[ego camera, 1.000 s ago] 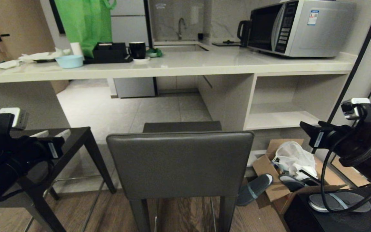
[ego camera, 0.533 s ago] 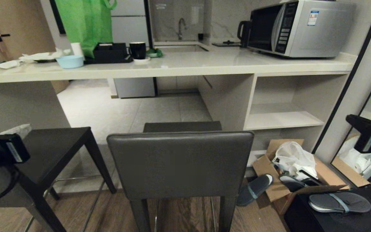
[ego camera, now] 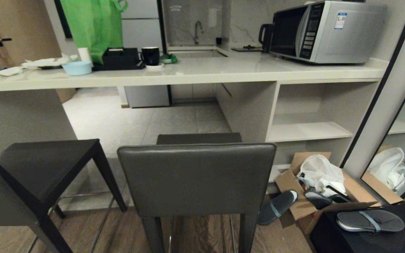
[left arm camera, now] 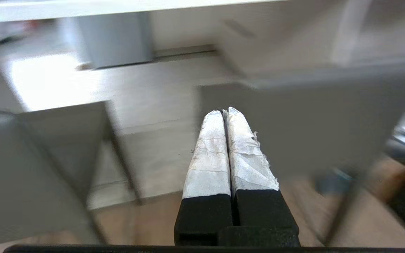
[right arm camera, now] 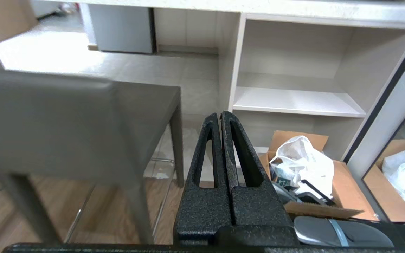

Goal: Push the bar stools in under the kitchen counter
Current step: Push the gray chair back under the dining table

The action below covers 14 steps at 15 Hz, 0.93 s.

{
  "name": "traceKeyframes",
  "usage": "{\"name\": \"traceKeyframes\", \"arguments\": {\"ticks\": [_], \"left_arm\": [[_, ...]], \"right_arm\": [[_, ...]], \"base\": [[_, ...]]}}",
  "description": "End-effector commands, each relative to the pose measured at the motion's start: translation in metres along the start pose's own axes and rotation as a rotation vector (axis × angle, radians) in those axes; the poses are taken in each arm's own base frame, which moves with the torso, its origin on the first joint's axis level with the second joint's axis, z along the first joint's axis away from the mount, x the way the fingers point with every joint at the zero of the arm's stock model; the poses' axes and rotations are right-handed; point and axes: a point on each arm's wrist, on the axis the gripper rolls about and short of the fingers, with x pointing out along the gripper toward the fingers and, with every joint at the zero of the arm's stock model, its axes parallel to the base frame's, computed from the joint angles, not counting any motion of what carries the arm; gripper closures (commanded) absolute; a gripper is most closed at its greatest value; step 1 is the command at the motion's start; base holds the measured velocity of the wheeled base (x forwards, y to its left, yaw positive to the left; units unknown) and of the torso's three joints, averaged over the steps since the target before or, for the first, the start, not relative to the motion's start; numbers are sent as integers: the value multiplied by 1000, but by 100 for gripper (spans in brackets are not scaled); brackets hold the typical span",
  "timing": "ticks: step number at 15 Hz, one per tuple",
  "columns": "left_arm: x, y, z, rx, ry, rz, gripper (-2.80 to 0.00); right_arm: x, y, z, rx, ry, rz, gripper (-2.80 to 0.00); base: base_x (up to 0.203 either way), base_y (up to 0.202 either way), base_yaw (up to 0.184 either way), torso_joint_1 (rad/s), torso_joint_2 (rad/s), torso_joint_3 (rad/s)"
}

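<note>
Head view takes in the kitchen counter (ego camera: pixel 202 72) across the whole width, its open bay directly ahead and shelves at the right end. Two bar stools stand short of it: the middle stool (ego camera: pixel 197 179) shows its backrest square to the camera, with its seat only just reaching toward the counter's front edge; the left stool (ego camera: pixel 44 168) sits beside it, turned at an angle, also outside the bay. Neither looks pushed in yet.

A second ago both arms were raised at the sides of this view; half a second ago they were moving out at the sides, and now neither shows in it. That reads as the arms rising and moving out of view, not yet pushing.

One microwave (ego camera: pixel 325 30) is on the counter, one cardboard box (ego camera: pixel 311 207) on the floor to the right, and three slippers lie around it.

The left pincer (left arm camera: pixel 225 116) is closed, its taped tips pressed together on nothing. The right pincer (right arm camera: pixel 221 117) is likewise shut and empty, pointing past the middle stool's seat toward the shelves.
</note>
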Motion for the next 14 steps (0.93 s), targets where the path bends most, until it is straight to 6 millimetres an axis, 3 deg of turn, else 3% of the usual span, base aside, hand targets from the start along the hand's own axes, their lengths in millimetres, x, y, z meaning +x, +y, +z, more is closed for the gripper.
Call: {"name": "traceKeyframes", "arguments": {"ticks": [1,3,5,9,12,14], "left_arm": [[-56,-16,-16,22,-78,-92,0],[-80,-21,-38,18,-58,-127,0],[-83,-19,-60,13,3,-26,0],[-66,-14,-92,6,107,61,0],[-47,-10,-126,27,116,81,0],[-40,-9,-127,85,-14,112,0]], "right_arm": [[-63,7,-11,-20,-84,9,0],[-91,13,-33,-35,-92,12,0],[-101,17,-61,-35,-58,16,0],[-78,16,-105,2,112,-5,0],[-52,13,-144,-24,85,-40,0],[-45,12,-150,-38,-7,-73,0]], "base": [[0,0,0,0,0,0],[0,0,0,0,0,0],[0,0,0,0,0,0],[0,0,0,0,0,0],[0,0,0,0,0,0],[0,0,0,0,0,0]]}}
